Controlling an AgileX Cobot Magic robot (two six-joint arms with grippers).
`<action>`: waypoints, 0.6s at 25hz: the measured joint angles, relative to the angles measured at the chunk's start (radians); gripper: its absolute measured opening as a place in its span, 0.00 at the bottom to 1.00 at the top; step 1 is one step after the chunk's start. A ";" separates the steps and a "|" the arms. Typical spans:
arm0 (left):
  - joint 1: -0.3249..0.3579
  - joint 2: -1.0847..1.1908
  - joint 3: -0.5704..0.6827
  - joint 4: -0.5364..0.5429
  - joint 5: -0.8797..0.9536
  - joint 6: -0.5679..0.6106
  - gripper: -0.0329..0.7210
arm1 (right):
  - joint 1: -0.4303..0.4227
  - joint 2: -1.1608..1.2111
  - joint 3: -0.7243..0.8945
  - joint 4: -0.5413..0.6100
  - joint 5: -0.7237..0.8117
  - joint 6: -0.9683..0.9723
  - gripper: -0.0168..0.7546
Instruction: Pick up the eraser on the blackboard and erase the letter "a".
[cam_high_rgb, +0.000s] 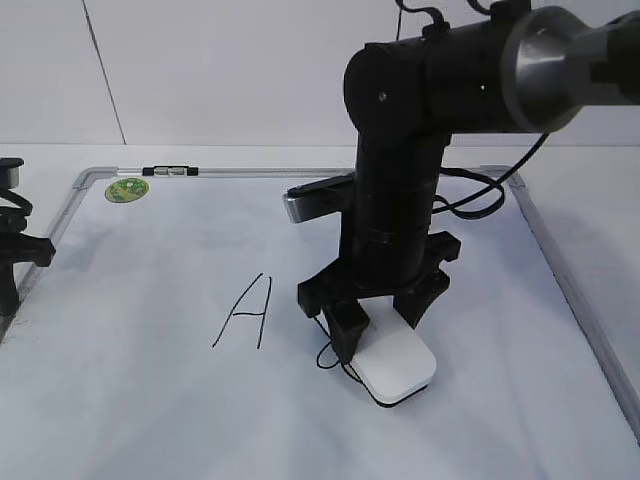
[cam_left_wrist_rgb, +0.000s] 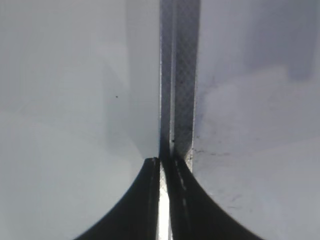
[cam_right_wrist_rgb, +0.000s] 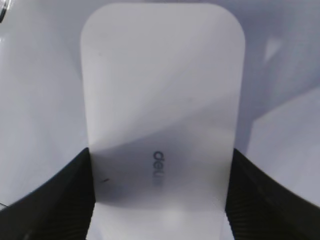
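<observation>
Eraser: flat white plastic rounded-rectangle eraser (cam_high_rgb: 398, 366) with a dark underside, lying on the board toward the lower middle, just right of the handwriting. Right wrist view shows small grey lettering on its top (cam_right_wrist_rgb: 158, 170).
Right pincer: right pincer (cam_high_rgb: 385, 310) is down over the far end of the eraser, black fingers (cam_right_wrist_rgb: 60, 200) sitting on both long sides of it. Looks clamped on the eraser's sides, jaws wide because the eraser is wide. Eraser sits flat on the board.
Left pincer: left pincer (cam_left_wrist_rgb: 164, 167) is clenched, tips pressed together with only a thin bright sliver between them, nothing in it. It hangs right over the grey metal frame strip (cam_left_wrist_rgb: 180, 75) at the board's left edge.
Blackboard: big white dry-erase board with a grey metal frame (cam_high_rgb: 560, 270), rounded grey corners, round green sticker (cam_high_rgb: 127, 189) in the top left corner.
Letters: tall angular capital "A" in thin black marker (cam_high_rgb: 246, 313) mid-board. A small black loop of the lowercase letter "a" (cam_high_rgb: 327, 355) peeks out at the eraser's left edge, mostly hidden by the pincer.
Clip: small black-and-silver clip (cam_high_rgb: 170, 171) on the top frame.
</observation>
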 joint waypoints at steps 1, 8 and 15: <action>0.000 0.000 0.000 0.000 0.000 0.000 0.06 | 0.000 0.000 0.000 -0.002 0.000 0.002 0.75; 0.000 0.000 0.000 0.000 0.000 0.000 0.06 | 0.000 0.004 0.000 -0.004 0.000 0.008 0.75; 0.000 0.000 0.000 0.000 0.000 0.000 0.06 | 0.000 0.037 -0.005 -0.004 0.000 0.008 0.75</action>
